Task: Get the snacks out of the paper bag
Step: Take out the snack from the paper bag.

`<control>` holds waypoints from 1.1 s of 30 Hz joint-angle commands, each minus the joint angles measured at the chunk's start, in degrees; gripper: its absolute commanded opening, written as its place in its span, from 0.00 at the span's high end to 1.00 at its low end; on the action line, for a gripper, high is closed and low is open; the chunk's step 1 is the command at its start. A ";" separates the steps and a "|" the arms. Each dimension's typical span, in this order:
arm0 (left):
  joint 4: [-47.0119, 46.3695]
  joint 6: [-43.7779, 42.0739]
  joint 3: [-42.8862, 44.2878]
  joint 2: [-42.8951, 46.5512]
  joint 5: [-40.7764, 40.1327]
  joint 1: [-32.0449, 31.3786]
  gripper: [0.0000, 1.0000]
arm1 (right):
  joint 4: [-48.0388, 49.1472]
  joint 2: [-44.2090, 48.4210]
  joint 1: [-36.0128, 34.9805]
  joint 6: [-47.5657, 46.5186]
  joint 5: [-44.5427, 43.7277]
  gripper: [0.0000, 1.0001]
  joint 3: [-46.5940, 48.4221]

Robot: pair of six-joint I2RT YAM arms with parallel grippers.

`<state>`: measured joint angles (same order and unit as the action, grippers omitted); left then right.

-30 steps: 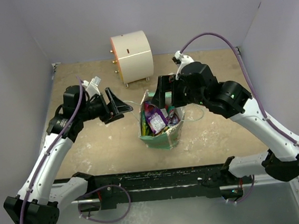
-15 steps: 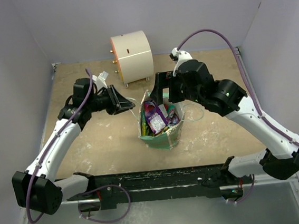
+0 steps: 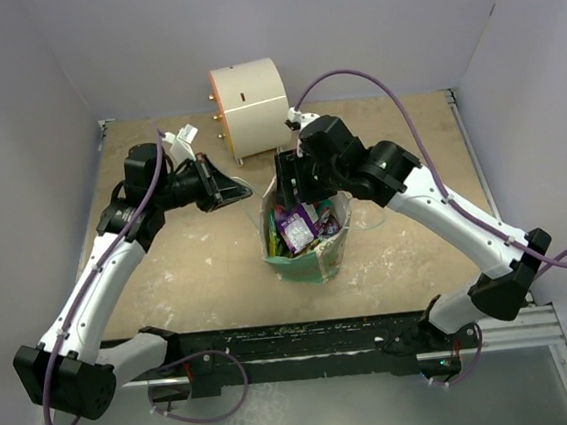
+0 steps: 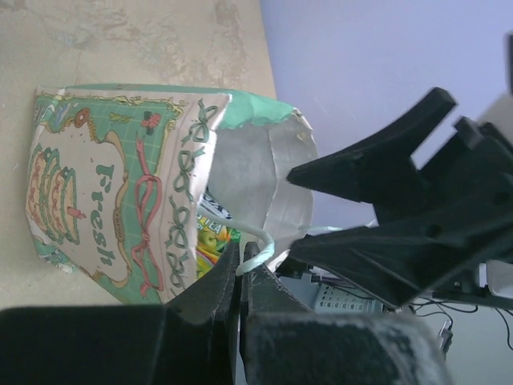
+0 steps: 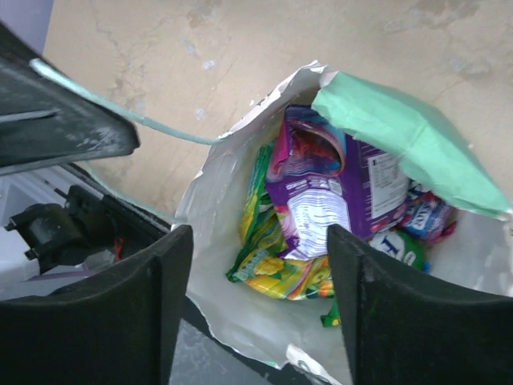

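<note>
here the paper bag (image 3: 306, 256) stands upright near the middle of the desk (image 3: 189, 272), a little toward the near edge, its mouth open and the snacks (image 3: 295, 226) packed inside. the left hand (image 4: 243, 277) is pressed together on a thin handle (image 4: 260, 247) of the bag, on the side toward the left edge, and the loop is drawn taut so the mouth is held wide. the right hand (image 5: 258, 233) is spread and hangs just above the opening, with nothing gripped. the step in hand is judged to be a reach into the bag. it is best done by lowering the spread hand straight down so that the purple packet (image 5: 321, 200), which stands highest, is straddled on its flat sides. the white inner walls should be avoided, since thin paper could be caught or torn. the handle should not be pulled harder, or the bag may be tipped. once pinched, the packet should be lifted straight up, so the green packets (image 5: 268, 257) beside it are not dragged along.
</note>
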<state>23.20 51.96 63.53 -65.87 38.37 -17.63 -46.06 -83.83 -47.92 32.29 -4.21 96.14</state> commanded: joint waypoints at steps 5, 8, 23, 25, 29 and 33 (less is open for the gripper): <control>-2.29 4.15 -1.54 6.10 -0.03 0.07 1.00 | 2.35 -1.99 0.17 0.75 3.90 0.53 -2.08; -5.18 6.98 -3.35 6.87 1.07 0.07 1.00 | 4.88 -3.25 0.20 0.50 2.33 0.52 -3.20; -3.55 7.93 -2.36 8.03 2.29 0.10 1.00 | 11.63 -7.05 0.86 2.51 -6.65 0.57 -6.18; -3.30 7.91 -2.18 8.01 2.45 0.09 1.00 | 12.50 -7.61 0.94 2.47 -5.51 0.57 -6.27; -2.59 7.81 -2.17 8.21 2.56 0.07 1.00 | 15.06 -7.86 0.93 2.04 -3.21 0.57 -7.34; -1.75 7.64 -2.17 8.66 2.04 0.07 1.00 | 15.28 -8.60 0.96 1.55 -2.46 0.58 -7.77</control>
<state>22.39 59.24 59.70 -59.16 39.66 -17.67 -33.76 -92.20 -47.18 34.28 -7.77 88.60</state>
